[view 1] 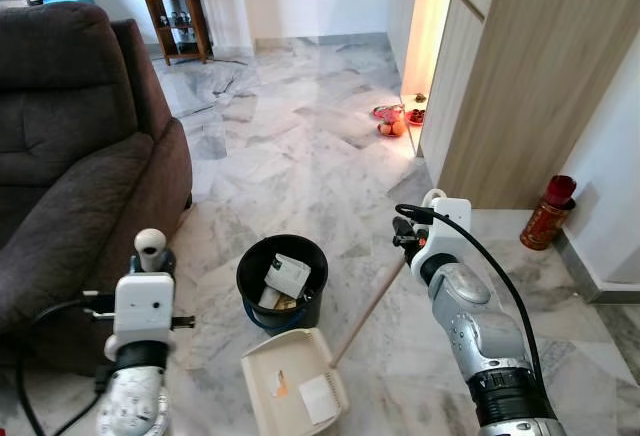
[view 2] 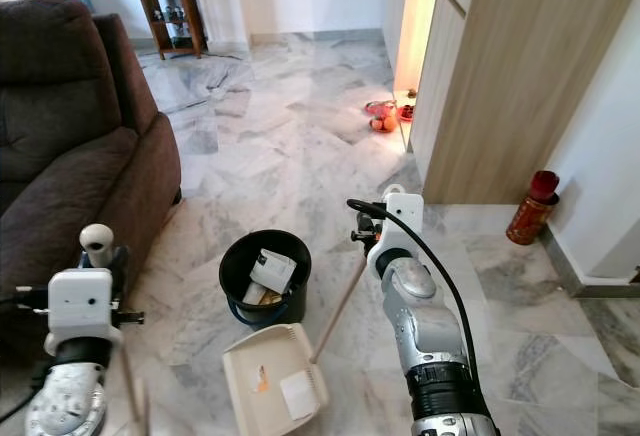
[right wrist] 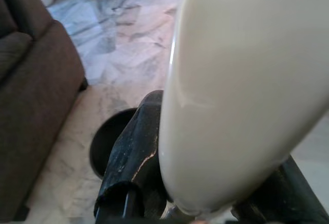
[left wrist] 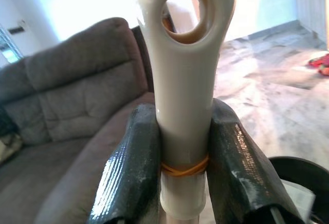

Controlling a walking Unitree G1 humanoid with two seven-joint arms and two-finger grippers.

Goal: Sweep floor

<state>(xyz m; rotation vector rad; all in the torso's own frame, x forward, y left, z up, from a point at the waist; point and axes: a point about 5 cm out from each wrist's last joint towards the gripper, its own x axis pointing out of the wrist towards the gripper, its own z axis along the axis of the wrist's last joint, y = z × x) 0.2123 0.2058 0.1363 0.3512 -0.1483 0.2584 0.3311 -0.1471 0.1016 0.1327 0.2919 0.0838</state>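
Sweeping step: right gripper (right wrist: 205,203) clamped on dustpan (view 1: 293,391) handle, left gripper (left wrist: 177,178) pinching broom handle (left wrist: 182,80). Next: sweeping towards dustpan.

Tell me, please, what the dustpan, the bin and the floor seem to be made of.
Dustpan: probably plastic, cream, smooth and matte, moulded in one piece.
Bin: likely black plastic, with a slight sheen on the rim.
Floor: polished marble or marble-look tile, grey-veined, with visible joints and reflected light.
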